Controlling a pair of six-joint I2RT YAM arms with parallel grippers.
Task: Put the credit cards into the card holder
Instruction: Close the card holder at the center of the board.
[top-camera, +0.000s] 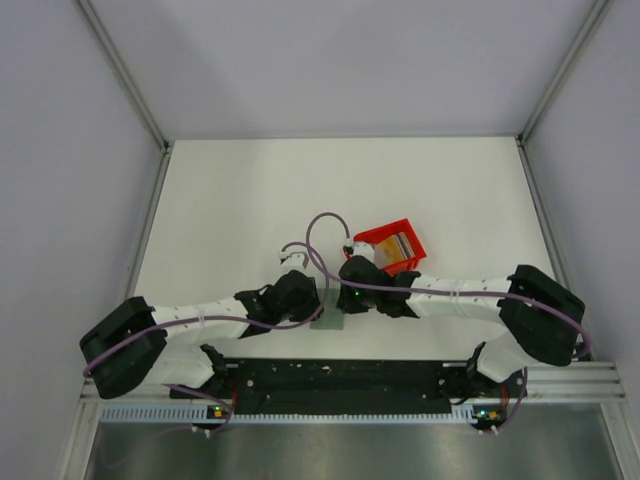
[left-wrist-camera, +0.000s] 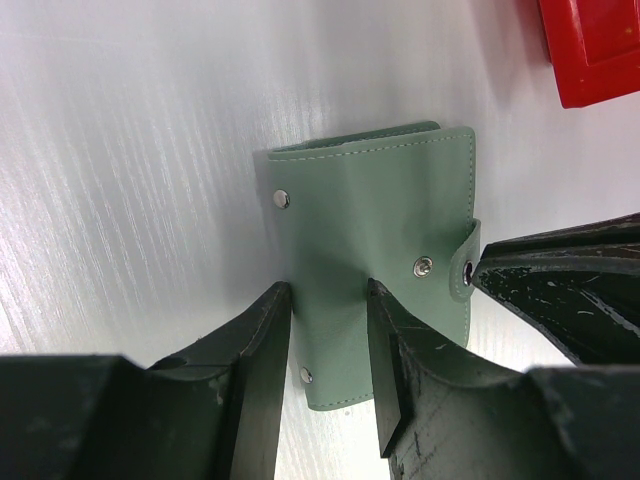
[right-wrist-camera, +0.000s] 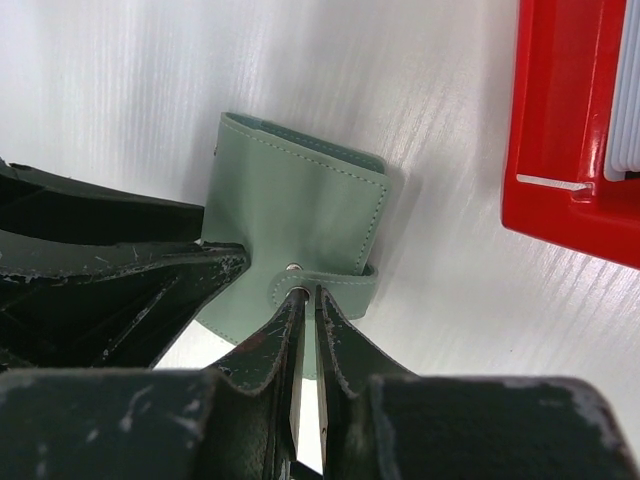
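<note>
The card holder (left-wrist-camera: 370, 200), a closed grey-green wallet, lies flat on the white table (top-camera: 230, 220) between both arms. My left gripper (left-wrist-camera: 326, 290) is partly shut, its two fingertips straddling one edge of the wallet. My right gripper (right-wrist-camera: 305, 292) is shut on the tip of the wallet's strap tab (right-wrist-camera: 340, 285), beside the snap stud (left-wrist-camera: 424, 266). Seen from above, both grippers meet over the card holder (top-camera: 328, 318). The credit cards (top-camera: 400, 243), tan and whitish, stand in the red bin (top-camera: 385, 236); their pale edges (right-wrist-camera: 625, 100) show in the right wrist view.
The red bin (right-wrist-camera: 570, 150) sits just beyond and right of the wallet, close to the right arm. Purple cables (top-camera: 325, 225) loop above both wrists. Grey walls enclose the table on three sides.
</note>
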